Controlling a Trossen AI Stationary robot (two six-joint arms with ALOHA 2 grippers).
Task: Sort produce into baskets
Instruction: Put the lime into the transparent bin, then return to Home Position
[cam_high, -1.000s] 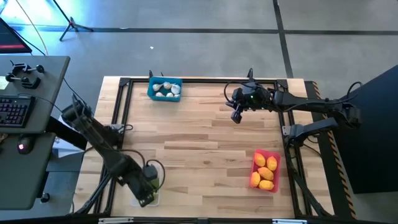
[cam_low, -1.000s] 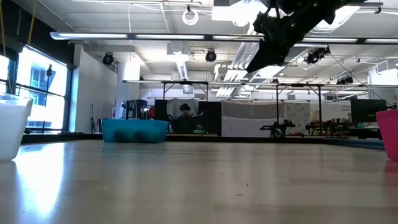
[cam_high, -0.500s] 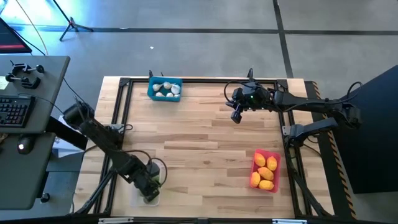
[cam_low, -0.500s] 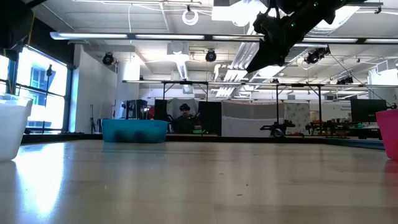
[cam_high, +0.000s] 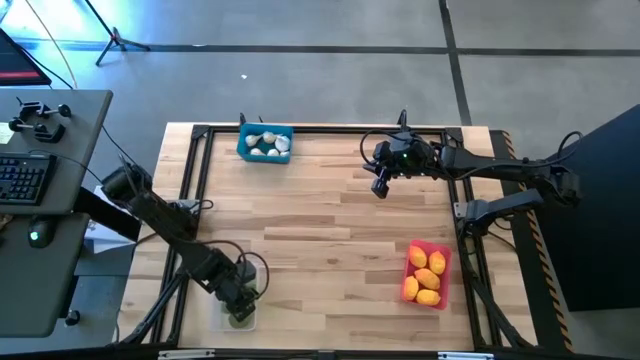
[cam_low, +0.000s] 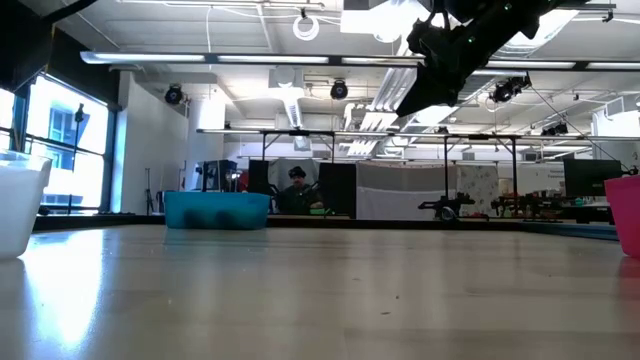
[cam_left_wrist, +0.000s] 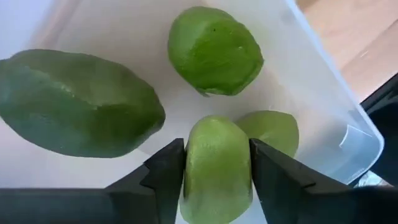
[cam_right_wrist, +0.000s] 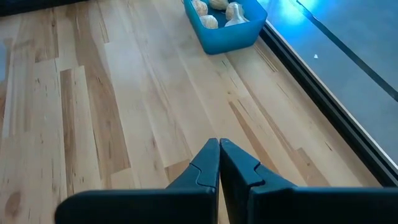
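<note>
Since a second ago, left gripper (cam_high: 237, 300) lowered over the clear basket (cam_left_wrist: 323, 106), fingers (cam_left_wrist: 166, 171) either side of a green fruit (cam_left_wrist: 217, 168) among three others inside; gripping or just released, cannot tell. Right gripper (cam_high: 380, 187) unchanged, pressed shut above bare wood at the far side. Garlic bulbs (cam_high: 266, 143) in the blue basket (cam_high: 243, 148), lemons (cam_high: 427, 276) in the red basket (cam_high: 415, 249), as before.

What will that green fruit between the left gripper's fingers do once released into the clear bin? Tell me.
The green fruit is a smooth oval, so it will probably roll a little. The clear bin walls and the neighbouring fruits should stop it. It looks firm, unlikely to bruise.
</note>
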